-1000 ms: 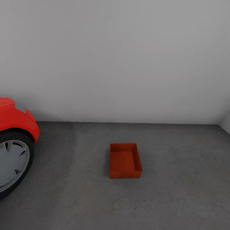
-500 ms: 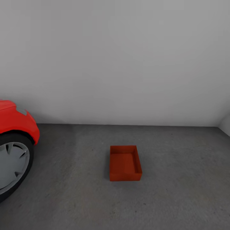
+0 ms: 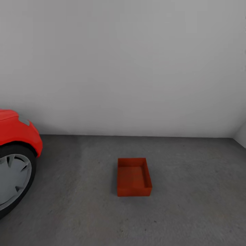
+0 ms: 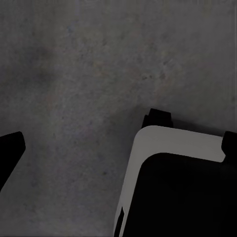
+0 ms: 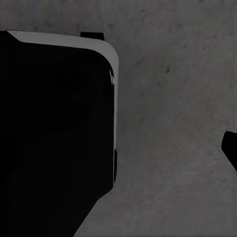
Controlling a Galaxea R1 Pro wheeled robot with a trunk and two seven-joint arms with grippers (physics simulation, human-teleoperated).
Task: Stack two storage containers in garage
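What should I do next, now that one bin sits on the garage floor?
Probably turn away and head back for the second bin: only one orange bin sits on the grey floor near the red car, with nothing stacked on it.

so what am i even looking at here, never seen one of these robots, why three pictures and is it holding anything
It is a simulated wheeled robot with two arms, and each picture comes from a different camera on it. The big picture is from its head: a garage with a white wall, a grey concrete floor, the front of a red car with its wheel, and one orange-red open bin standing alone on the floor, empty. The two small pictures are from cameras near each arm's pincer, pointing down at bare concrete and the robot's own black-and-white base. Nothing held appears in them, though the pincers barely show, so I cannot be sure.
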